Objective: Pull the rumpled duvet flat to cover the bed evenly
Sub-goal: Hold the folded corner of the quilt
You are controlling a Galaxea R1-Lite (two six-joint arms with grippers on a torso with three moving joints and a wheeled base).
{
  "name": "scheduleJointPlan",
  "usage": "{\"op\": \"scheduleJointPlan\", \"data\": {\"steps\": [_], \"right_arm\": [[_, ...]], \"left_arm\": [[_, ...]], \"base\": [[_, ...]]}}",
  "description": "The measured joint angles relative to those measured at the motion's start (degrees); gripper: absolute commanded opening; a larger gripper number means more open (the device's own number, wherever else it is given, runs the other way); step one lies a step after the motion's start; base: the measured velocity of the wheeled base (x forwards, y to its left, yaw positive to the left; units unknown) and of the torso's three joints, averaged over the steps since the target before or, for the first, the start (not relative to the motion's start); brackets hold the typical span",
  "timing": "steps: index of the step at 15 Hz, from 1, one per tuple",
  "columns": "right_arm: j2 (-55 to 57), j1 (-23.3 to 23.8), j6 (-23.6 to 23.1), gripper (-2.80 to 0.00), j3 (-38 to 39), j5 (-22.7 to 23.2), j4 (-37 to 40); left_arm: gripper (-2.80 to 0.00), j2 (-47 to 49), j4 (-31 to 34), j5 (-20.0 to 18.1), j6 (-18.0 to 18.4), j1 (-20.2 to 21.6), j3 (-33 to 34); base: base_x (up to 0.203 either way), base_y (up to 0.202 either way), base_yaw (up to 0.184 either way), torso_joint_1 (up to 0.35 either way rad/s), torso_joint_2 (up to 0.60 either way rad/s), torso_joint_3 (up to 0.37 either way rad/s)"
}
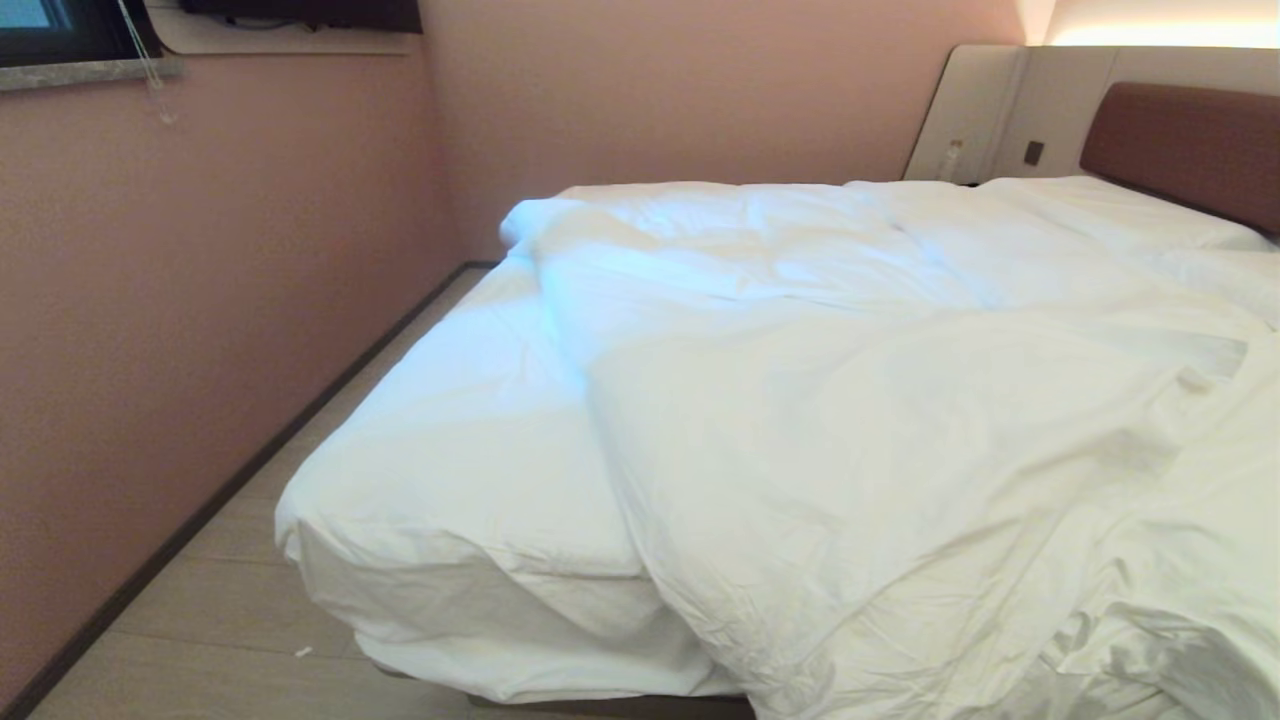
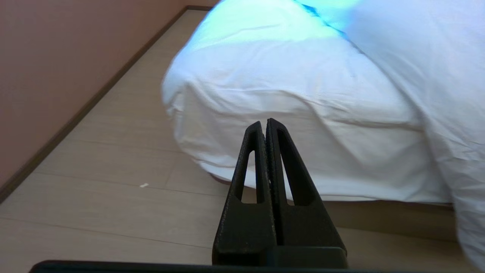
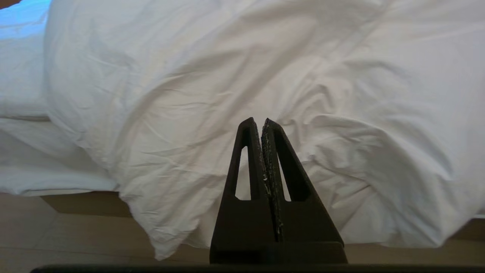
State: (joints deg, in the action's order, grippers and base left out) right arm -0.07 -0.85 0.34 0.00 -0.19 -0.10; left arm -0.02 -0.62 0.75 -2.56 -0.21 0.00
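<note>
The bed (image 1: 450, 470) fills the middle and right of the head view, its brown headboard (image 1: 1190, 150) at the far right. The white duvet (image 1: 850, 450) lies rumpled and skewed toward the right, leaving the mattress's near left corner bare. A duvet corner (image 3: 163, 235) hangs over the bed's near side down toward the floor. My left gripper (image 2: 264, 123) is shut and empty, held low in front of the bare mattress corner (image 2: 273, 98). My right gripper (image 3: 257, 122) is shut and empty, facing the hanging duvet (image 3: 227, 76). Neither arm shows in the head view.
A pink wall (image 1: 200, 300) runs along the left of the bed, with a strip of pale wood floor (image 1: 220, 620) between them. The low brown bed base (image 3: 87, 204) shows under the mattress. A small white scrap (image 2: 144, 185) lies on the floor.
</note>
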Motion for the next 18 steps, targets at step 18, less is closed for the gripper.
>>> {"op": "scheduleJointPlan", "data": {"steps": [18], "right_arm": [[0.00,0.00,0.01,-2.80,0.00,0.01,0.02]], "left_arm": [[-2.80,0.00,0.00,0.01,0.14,-0.06,0.00]], "base": [[-0.001,-0.080,0.000,0.001,0.00,0.001]]}}
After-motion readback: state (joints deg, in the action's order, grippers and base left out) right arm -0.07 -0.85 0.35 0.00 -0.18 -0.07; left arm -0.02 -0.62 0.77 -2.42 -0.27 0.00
